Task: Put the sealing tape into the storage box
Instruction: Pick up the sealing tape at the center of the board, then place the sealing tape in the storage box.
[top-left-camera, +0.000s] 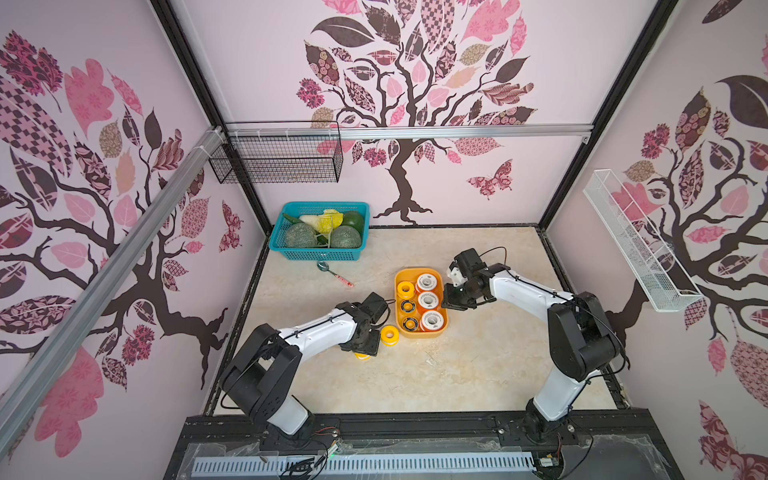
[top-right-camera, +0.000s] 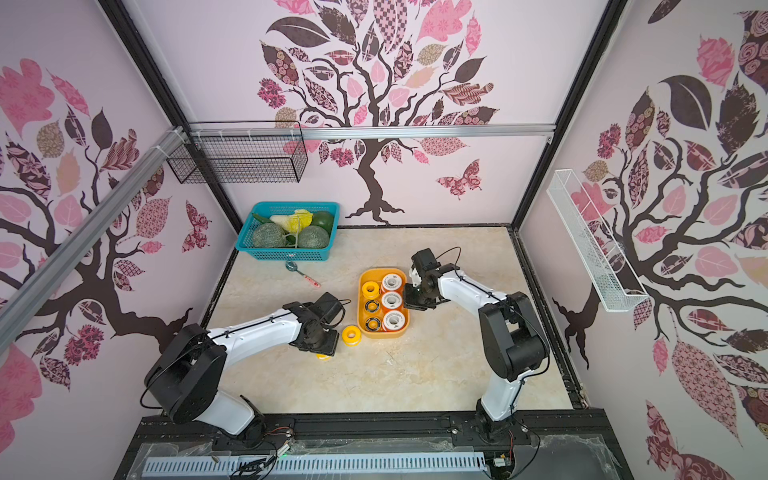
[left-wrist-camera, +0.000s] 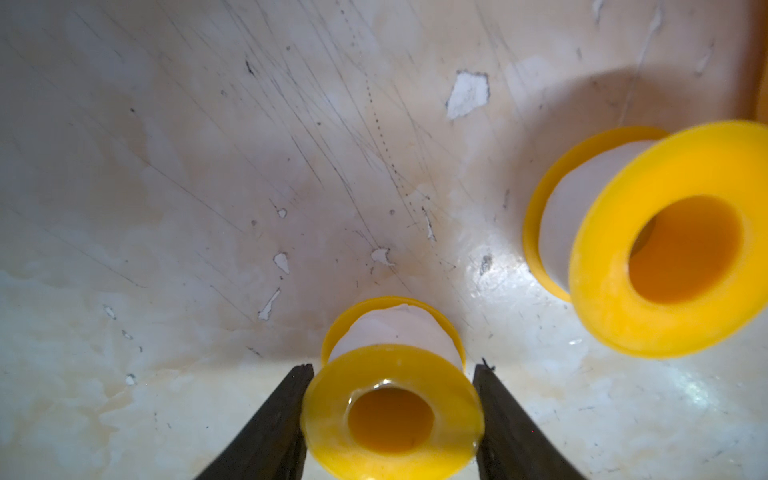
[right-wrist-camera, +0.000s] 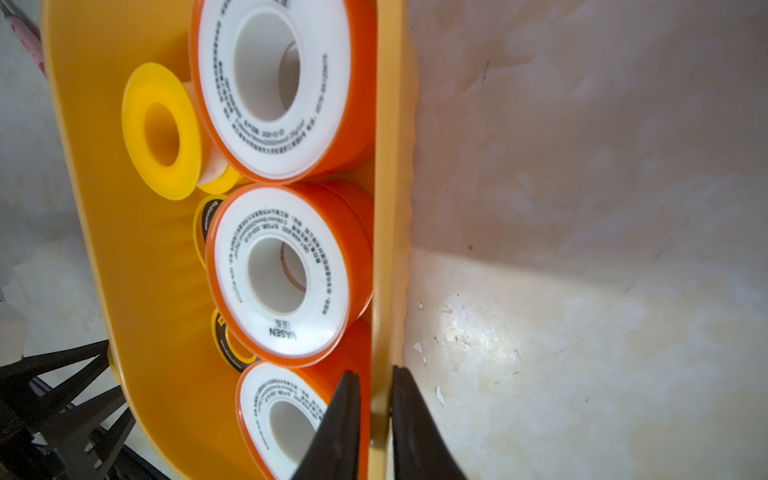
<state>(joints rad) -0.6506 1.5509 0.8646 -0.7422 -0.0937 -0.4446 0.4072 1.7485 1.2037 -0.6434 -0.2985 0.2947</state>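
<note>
The storage box (top-left-camera: 397, 302) is an orange-yellow tub at mid-table, holding several tape rolls. My right gripper (right-wrist-camera: 375, 372) is shut on its right wall (right-wrist-camera: 386, 208), one finger inside and one outside. A small yellow spool of sealing tape (left-wrist-camera: 390, 415) stands on the table left of the box. My left gripper (left-wrist-camera: 395, 370) straddles it, with both fingers against its flange. In both top views only its edge (top-left-camera: 362, 355) (top-right-camera: 323, 356) peeks out under the wrist. A second yellow spool (left-wrist-camera: 665, 241) (top-left-camera: 390, 333) stands free between that gripper and the box.
A teal basket (top-left-camera: 318, 249) of vegetables sits at the back left, with a spoon (top-left-camera: 334, 274) lying in front of it. A black wire basket (top-left-camera: 278, 158) hangs on the back wall and a white mesh shelf (top-left-camera: 640, 245) on the right wall.
</note>
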